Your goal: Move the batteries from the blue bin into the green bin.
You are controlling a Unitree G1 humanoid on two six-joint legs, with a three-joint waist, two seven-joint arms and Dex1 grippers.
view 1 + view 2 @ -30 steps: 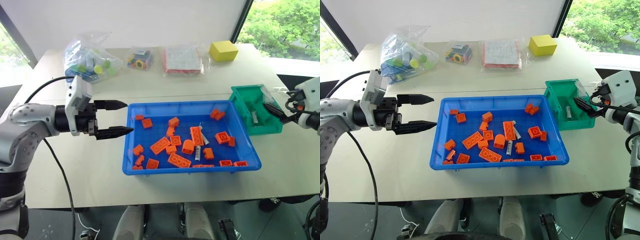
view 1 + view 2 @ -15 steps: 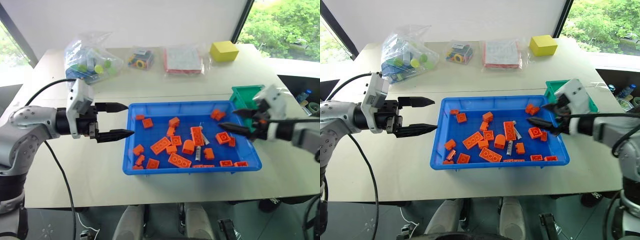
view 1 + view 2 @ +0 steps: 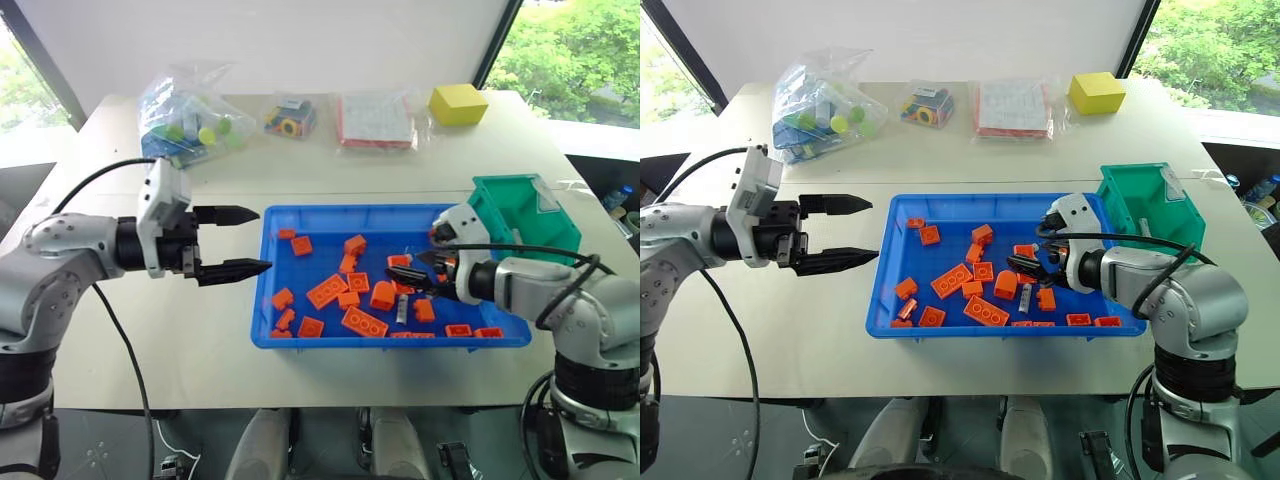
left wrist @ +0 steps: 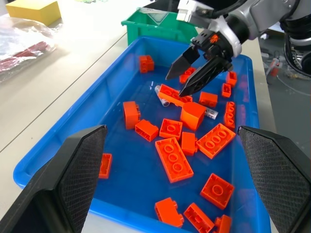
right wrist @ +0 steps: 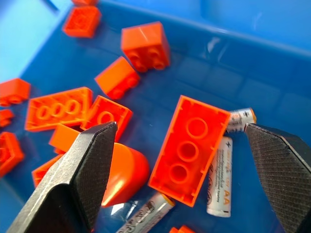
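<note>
The blue bin (image 3: 262, 300) lies in the middle of the table, strewn with orange bricks (image 3: 327, 290). Among them are batteries: one (image 5: 219, 174) alongside a long brick (image 5: 189, 148), one (image 5: 240, 119) at that brick's far end, and another (image 5: 146, 213) by an orange dome piece. My right gripper (image 3: 405, 270) hangs open and empty just above them, inside the bin's right half. The green bin (image 3: 500, 185) stands against the blue bin's right side. Left of the blue bin, my left gripper (image 3: 258, 240) is open and empty, pointing at the bin's wall.
A yellow box (image 3: 458, 103) sits at the table's far right. Along the far side lie a clear bag of coloured parts (image 3: 185, 120), a smaller bag (image 3: 287, 115) and a flat packet (image 3: 372, 120). Bare tabletop lies in front of the left gripper.
My right gripper has swung left and down from the green bin into the blue bin, now low over the bricks and batteries. The left gripper has stayed where it was.
</note>
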